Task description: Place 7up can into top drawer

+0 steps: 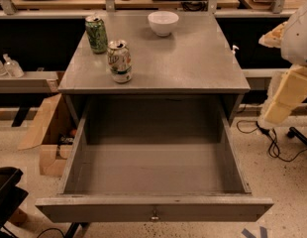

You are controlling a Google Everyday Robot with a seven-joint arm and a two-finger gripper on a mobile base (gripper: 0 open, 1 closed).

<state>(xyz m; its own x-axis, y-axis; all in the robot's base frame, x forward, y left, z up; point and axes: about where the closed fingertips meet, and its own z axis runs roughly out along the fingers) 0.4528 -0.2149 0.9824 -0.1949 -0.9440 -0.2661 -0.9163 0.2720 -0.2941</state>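
Grey metal top drawer (119, 209) stands pulled out; the 7up can (120, 61), its lettering unreadable, sits upright on the table (193, 58). My gripper (282, 100) hangs off to the right, well apart; it is fully open.

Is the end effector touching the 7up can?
Apart: camera view shows the end effector at the right edge, off the table; the 7up can stands far left on it.

Cream gripper (273, 114) at the right edge; to its left, a pale silver-white 7up can (119, 61) with green and red markings, and a grey metal top drawer (153, 209).
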